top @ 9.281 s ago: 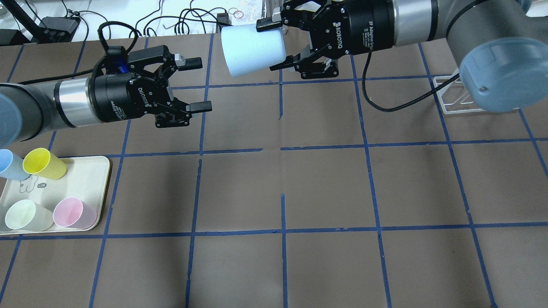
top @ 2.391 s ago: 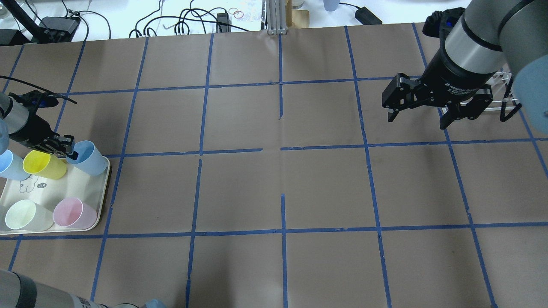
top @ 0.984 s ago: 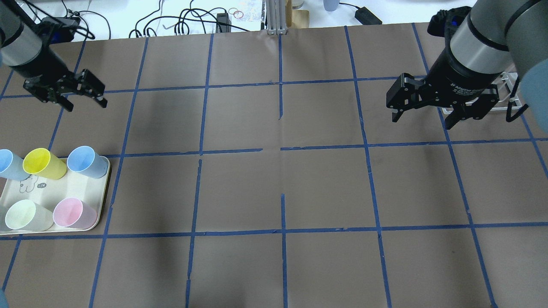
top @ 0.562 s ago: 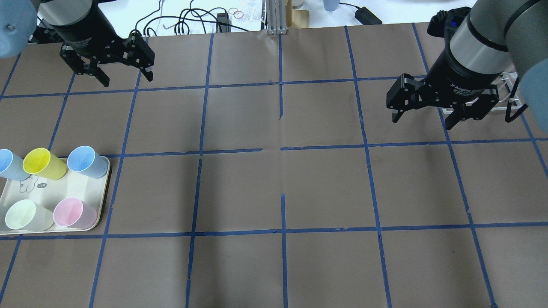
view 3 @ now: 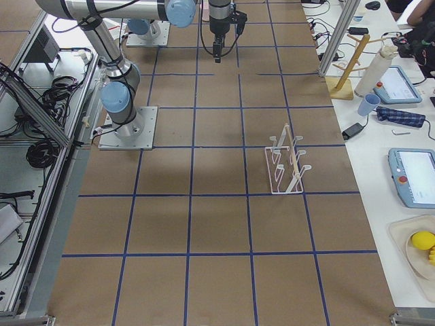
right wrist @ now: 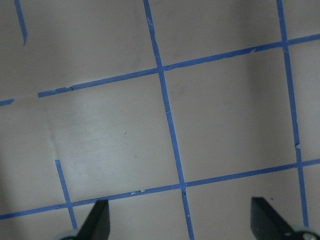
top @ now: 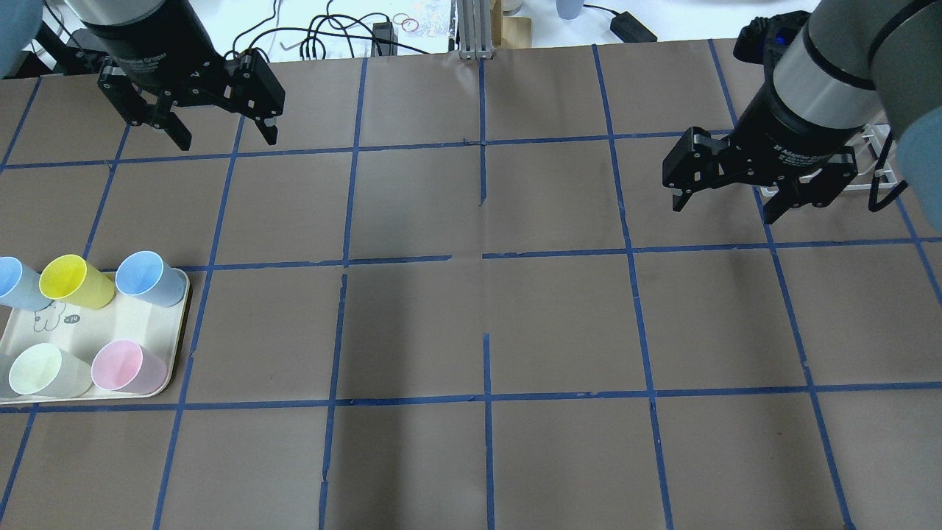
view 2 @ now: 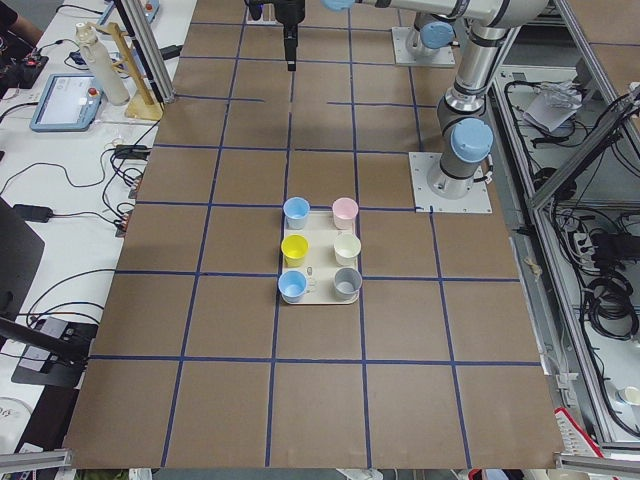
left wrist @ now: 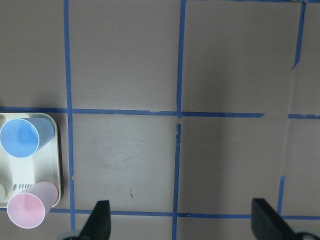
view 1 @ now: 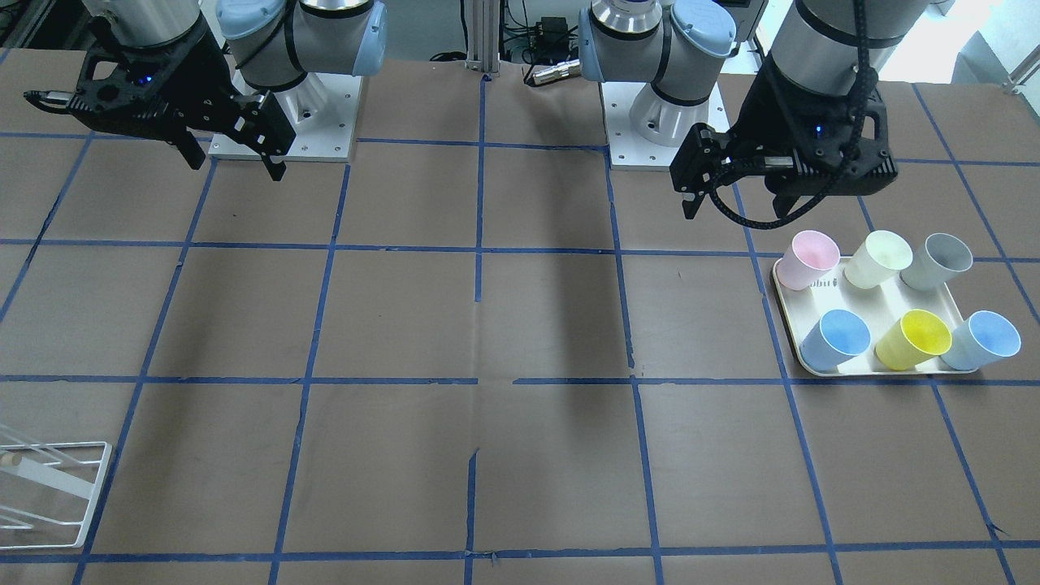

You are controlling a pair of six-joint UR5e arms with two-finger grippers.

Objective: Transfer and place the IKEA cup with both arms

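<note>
The sky-blue IKEA cup (top: 149, 277) stands upright on the far right corner of the cream tray (top: 110, 320). It also shows in the front view (view 1: 837, 337) and in the left wrist view (left wrist: 22, 137). My left gripper (top: 227, 138) is open and empty, high above the table, beyond the tray and to its right; in the front view it (view 1: 735, 213) hangs behind the tray. My right gripper (top: 723, 212) is open and empty over the table's right side. Both wrist views show wide-apart fingertips with nothing between them.
The tray also holds a paler blue cup (top: 15, 283), a yellow cup (top: 73, 281), a pink cup (top: 125, 366), a pale green cup (top: 40, 370) and a grey cup (view 1: 938, 260). A white wire rack (top: 876, 158) stands behind my right gripper. Cables lie beyond the table's far edge.
My left gripper let go of the sky-blue cup on the tray, opened, rose and moved away and to the right. The right gripper has stayed still in the last seconds.
</note>
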